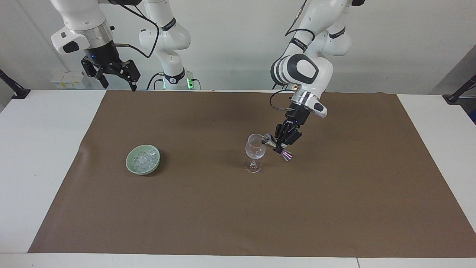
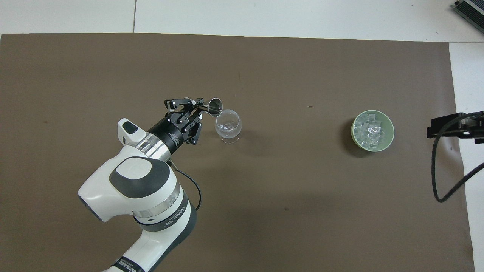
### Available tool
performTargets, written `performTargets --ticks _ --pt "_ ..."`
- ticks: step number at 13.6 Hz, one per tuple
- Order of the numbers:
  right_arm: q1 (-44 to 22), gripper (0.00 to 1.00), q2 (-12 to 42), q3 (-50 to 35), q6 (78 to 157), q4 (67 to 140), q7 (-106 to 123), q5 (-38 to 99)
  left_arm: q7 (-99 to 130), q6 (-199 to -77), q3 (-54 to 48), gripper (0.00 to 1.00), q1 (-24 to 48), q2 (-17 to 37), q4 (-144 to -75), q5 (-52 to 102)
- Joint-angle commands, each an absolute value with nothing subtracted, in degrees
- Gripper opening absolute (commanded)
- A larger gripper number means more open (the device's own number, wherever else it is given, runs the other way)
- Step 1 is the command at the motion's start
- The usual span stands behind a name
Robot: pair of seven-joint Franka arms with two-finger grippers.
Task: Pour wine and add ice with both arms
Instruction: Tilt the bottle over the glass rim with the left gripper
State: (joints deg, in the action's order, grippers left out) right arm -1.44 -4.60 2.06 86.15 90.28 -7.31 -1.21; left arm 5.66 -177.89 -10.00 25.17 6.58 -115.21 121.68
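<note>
Brown mat on surface (image 1: 55,156). Left hand (image 1: 278,146) clamps jigger (image 1: 268,140), tilted at wine glass (image 1: 255,149) rim; keep spout over bowl, tip slowly. Right hand (image 1: 111,74) waits, wide, above surface edge.

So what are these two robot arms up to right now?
The left arm's pincer holds a small metal measuring cup, tipped at the rim of a wine glass standing on the brown mat, as if pouring. The right pincer waits open, up near its base. A green bowl of ice sits untouched toward the right arm's end.
</note>
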Motion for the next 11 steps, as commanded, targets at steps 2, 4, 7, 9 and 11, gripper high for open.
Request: performTargets --ticks 2,4,7,9,11 --pt "-1.7 1.00 -5.4 2.2 85.6 90.9 -6.9 -1.1 3.2 -180.3 -10.1 0.00 26.2 6.2 -114.4 121.2" --pt "-1.7 1.00 -5.4 2.2 85.6 90.9 -6.9 -1.1 3.0 -180.7 -10.1 0.00 26.5 6.3 -114.3 121.1" --pt "-1.7 1.00 -5.4 2.2 85.6 90.9 -6.9 -1.1 2.3 -181.3 -10.2 0.00 26.9 6.5 -114.0 120.7" --pt "-1.7 1.00 -5.4 2.2 85.6 90.9 -6.9 -1.1 1.2 -181.6 -10.2 0.00 26.9 6.5 -114.0 120.7" --pt "-1.7 1.00 -5.4 2.2 85.6 90.9 -6.9 -1.1 0.1 -182.4 -10.5 0.00 27.0 6.6 -113.9 120.6"
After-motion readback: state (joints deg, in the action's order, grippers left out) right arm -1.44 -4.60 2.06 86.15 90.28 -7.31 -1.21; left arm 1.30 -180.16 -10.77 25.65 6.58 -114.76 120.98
